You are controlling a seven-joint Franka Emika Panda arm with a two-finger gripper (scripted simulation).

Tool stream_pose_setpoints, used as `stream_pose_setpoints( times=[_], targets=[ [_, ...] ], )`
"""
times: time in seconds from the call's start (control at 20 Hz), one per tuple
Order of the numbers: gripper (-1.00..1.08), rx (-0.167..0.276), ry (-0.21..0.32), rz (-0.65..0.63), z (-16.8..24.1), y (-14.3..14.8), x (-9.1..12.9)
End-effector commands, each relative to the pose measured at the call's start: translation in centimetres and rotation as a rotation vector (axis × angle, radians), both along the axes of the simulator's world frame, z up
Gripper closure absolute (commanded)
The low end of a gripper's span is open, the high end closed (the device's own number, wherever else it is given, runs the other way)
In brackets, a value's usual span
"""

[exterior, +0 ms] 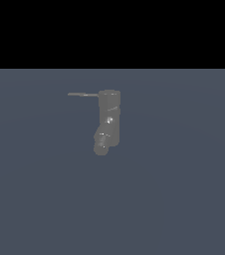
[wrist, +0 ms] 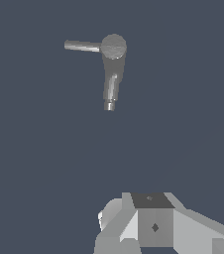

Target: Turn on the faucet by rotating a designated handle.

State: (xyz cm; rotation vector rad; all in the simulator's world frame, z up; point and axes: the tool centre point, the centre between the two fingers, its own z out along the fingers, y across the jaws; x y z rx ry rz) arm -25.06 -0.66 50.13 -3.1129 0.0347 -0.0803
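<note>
Approach step: gripper well apart from the faucet, holding nothing; opening can't tell. Next: reach the handle, push it round.

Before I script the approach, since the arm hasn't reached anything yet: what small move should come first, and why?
Probably bring the gripper toward the handle. The wrist view shows the gripper well away from the faucet, touching nothing, and the handle sticks out sideways from the faucet's top with open space around it. Whether the jaws are open cannot be told from here.
</note>
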Motion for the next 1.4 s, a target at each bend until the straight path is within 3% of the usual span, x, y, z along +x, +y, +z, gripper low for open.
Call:
stream_pose_setpoints(
  times=[0.0,0.65,1.35],
  targets=[
    [1.08,0.0,0.0,0.0,0.0,0.0,0.0],
    [1.08,0.002,0.003,-0.085,-1.5,2.0,0.8],
    [1.08,0.007,0.014,-0.344,-6.1,7.7,4.3]
  ],
)
